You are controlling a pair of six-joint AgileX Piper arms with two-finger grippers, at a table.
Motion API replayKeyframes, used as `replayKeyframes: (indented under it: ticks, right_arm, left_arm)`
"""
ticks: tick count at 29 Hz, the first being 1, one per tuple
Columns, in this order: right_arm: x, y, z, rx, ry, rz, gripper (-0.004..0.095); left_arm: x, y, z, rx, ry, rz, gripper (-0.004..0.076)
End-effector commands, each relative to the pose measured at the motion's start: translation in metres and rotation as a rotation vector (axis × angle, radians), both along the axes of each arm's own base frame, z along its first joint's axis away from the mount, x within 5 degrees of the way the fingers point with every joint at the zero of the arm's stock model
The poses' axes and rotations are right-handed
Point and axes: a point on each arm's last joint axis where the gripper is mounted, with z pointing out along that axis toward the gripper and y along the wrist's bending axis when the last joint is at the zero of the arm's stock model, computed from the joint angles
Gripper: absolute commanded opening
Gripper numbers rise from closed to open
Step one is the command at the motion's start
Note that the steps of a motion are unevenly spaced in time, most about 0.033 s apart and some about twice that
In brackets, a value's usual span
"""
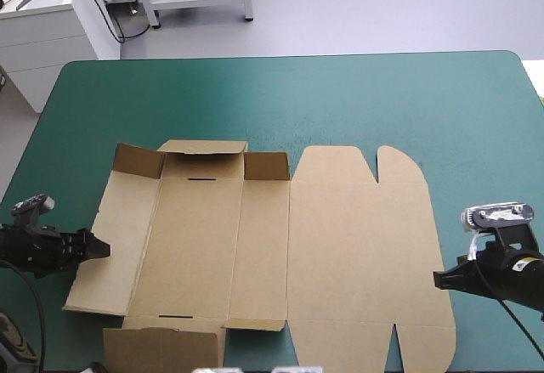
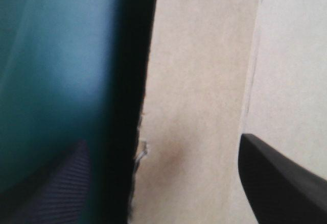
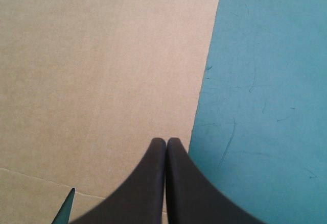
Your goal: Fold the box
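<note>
Presently spread flat mid-frame on the teal-green surface [image 1: 382,101]: brown box [image 1: 340,245], upper-left flaps [image 1: 140,161] raised. Lower left, left claw [image 1: 104,251] apart, astride its left edge, gripping nothing. Lower right, right claw [image 1: 439,278] closed, empty, at its right edge.

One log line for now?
brown cardboard box: left wall partly raised, lid flat | left gripper: open, wall edge between fingers | right gripper: shut, at lid's right edge

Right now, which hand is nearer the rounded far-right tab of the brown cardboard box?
Right. The right hand sits at the brown cardboard box's right edge, nearward of the rounded tab; the left hand is at the opposite, left edge.
</note>
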Motion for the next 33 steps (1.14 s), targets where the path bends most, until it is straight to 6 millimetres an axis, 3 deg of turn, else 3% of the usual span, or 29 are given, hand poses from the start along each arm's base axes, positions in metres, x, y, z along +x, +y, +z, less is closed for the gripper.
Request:
replayKeyframes:
  ticks: [1, 7, 12, 16, 21, 26, 28, 30, 33]
  right_arm:
    - [0.003, 0.0, 0.009, -0.005, -0.064, 0.0, -0.0019]
    - [0.003, 0.0, 0.009, -0.005, -0.064, 0.0, -0.0019]
    - [0.004, 0.0, 0.01, -0.007, -0.073, -0.003, -0.0019]
    - [0.004, 0.0, 0.01, -0.007, -0.073, -0.003, -0.0019]
    - [0.004, 0.0, 0.01, -0.005, -0.074, -0.003, -0.0019]
    - [0.004, 0.0, 0.01, -0.005, -0.074, -0.003, -0.0019]
    - [0.004, 0.0, 0.01, -0.005, -0.074, -0.003, -0.0019]
    - [0.004, 0.0, 0.01, -0.005, -0.074, -0.003, -0.0019]
    - [0.004, 0.0, 0.01, -0.005, -0.074, -0.003, -0.0019]
  left_arm:
    - [0.008, -0.014, 0.006, -0.054, -0.037, -0.041, 0.0564]
    - [0.016, -0.039, 0.004, -0.102, 0.008, -0.153, 0.0564]
    - [0.012, -0.045, 0.007, -0.179, 0.042, -0.179, 0.0541]
    - [0.014, -0.047, 0.01, -0.205, 0.011, -0.176, 0.0414]
    - [0.008, -0.045, 0.004, -0.135, 0.12, -0.186, 0.0221]
    - [0.01, -0.054, 0.004, -0.132, 0.132, -0.222, 0.0189]
    - [0.011, -0.057, 0.003, -0.126, 0.136, -0.241, 0.0113]
    - [0.011, -0.059, 0.003, -0.12, 0.129, -0.268, -0.0012]
    - [0.012, -0.061, 0.004, -0.117, 0.123, -0.285, -0.0007]
